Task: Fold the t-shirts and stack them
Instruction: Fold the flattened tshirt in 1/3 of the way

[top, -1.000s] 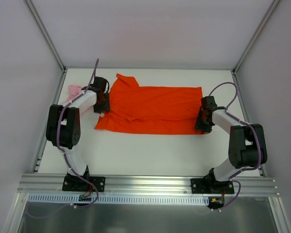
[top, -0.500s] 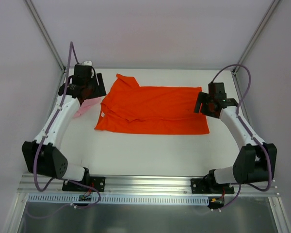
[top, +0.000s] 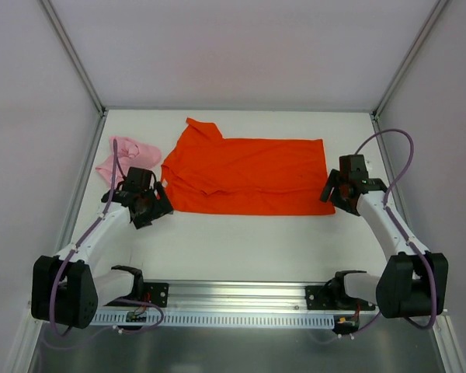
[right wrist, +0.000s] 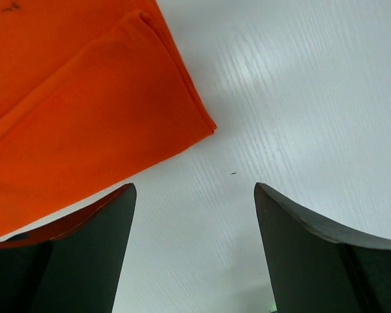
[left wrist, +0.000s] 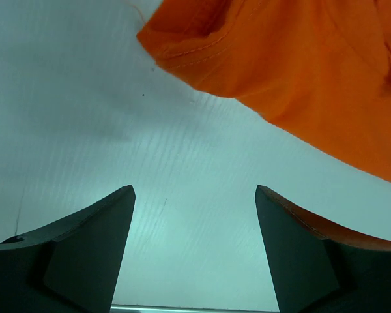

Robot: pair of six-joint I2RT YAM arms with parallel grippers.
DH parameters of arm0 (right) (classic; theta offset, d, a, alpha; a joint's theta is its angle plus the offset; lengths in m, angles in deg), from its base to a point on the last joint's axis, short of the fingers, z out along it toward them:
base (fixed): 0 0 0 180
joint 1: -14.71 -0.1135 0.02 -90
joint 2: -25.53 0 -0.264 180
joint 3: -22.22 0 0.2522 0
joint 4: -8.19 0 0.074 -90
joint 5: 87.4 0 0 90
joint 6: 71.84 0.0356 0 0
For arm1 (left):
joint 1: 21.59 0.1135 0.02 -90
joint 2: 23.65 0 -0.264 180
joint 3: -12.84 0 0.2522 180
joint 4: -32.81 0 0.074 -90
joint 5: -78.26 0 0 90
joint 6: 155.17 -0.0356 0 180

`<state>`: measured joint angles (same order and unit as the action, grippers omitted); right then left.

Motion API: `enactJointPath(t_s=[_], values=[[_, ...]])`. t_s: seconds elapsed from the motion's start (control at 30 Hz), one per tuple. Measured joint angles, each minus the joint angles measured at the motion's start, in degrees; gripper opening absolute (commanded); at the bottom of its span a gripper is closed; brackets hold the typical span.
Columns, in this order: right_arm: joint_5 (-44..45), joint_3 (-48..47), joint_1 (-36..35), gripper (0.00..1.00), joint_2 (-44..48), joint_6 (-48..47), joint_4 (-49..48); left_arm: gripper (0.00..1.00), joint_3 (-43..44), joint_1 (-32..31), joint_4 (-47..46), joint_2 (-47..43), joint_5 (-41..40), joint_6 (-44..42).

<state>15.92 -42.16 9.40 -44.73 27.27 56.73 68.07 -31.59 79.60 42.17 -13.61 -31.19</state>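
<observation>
The orange-red t-shirt (top: pixel 248 175) lies flat across the middle of the white table, folded into a wide band. It also fills the upper right of the left wrist view (left wrist: pixel 300 72) and the upper left of the right wrist view (right wrist: pixel 72 111). The pale pink t-shirt (top: pixel 120 155) lies crumpled at the far left. My left gripper (top: pixel 157 208) hangs open just off the orange shirt's near-left corner, with only bare table between its fingers (left wrist: pixel 195 195). My right gripper (top: pixel 329 194) is open beside the near-right corner, also over bare table (right wrist: pixel 194 192).
White walls and aluminium frame posts (top: pixel 78 70) close in the table on three sides. A metal rail (top: pixel 241 294) with both arm bases runs along the near edge. The pink shirt lies close behind the left arm.
Both grippers have opened wide. The left arm rose to the far-left corner, then came down to the orange shirt's near-left corner. The right arm rose and settled by the near-right corner.
</observation>
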Motion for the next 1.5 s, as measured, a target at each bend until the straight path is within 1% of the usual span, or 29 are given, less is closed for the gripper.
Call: enactJointPath(t_s=[0.17,0.27,0.47,0.5,0.77,0.93,1.23,1.3,1.4,1.43,1.47,1.5], values=[[0.44,1.77,1.49,0.78,-0.17,1.84,-1.22,0.77,-3.93,0.0,-2.99,-1.2,-2.43,4.63],[0.35,1.77,1.86,0.77,-1.2,2.32,-2.93,0.76,-5.42,0.0,-5.73,-1.27,-4.55,6.16],[-0.11,3.06,2.75,0.77,-2.38,2.51,-5.62,0.67,-7.26,0.0,-10.12,-1.01,-7.87,8.07],[-0.26,3.37,2.95,0.77,-2.56,2.51,-5.9,0.66,-7.26,0.0,-10.78,-0.72,-8.35,8.17],[-0.72,4.37,3.37,0.77,-2.93,2.34,-6.69,0.64,-7.1,0.0,-16.52,5.05,-11.89,8.46],[-0.94,4.37,3.61,0.77,-3.43,2.16,-7.17,0.62,-6.43,0.0,-19.08,8.85,-12.46,8.52],[-1.79,4.37,3.67,0.77,-4.48,1.64,-7.58,0.59,-4.31,0.0,-22.12,11.52,-13.51,8.48],[-1.84,4.37,3.67,0.77,-4.81,1.36,-7.63,0.54,-4.11,0.0,-22.58,11.93,-13.86,8.46],[-2.03,4.37,3.69,0.77,-5.53,1.16,-7.8,0.51,-3.78,0.0,-22.86,13.25,-14.36,8.41],[-2.08,4.37,3.69,0.76,-5.77,1.16,-7.89,0.45,-3.58,0.0,-23.02,13.99,-14.69,8.41],[-2.12,4.37,3.69,0.76,-5.97,1.16,-7.98,0.42,-3.43,0.0,-23.23,14.71,-14.84,8.37],[-2.16,4.37,3.69,0.76,-6.14,1.16,-8.04,0.35,-3.28,0.0,-23.43,15.39,-14.97,8.35]])
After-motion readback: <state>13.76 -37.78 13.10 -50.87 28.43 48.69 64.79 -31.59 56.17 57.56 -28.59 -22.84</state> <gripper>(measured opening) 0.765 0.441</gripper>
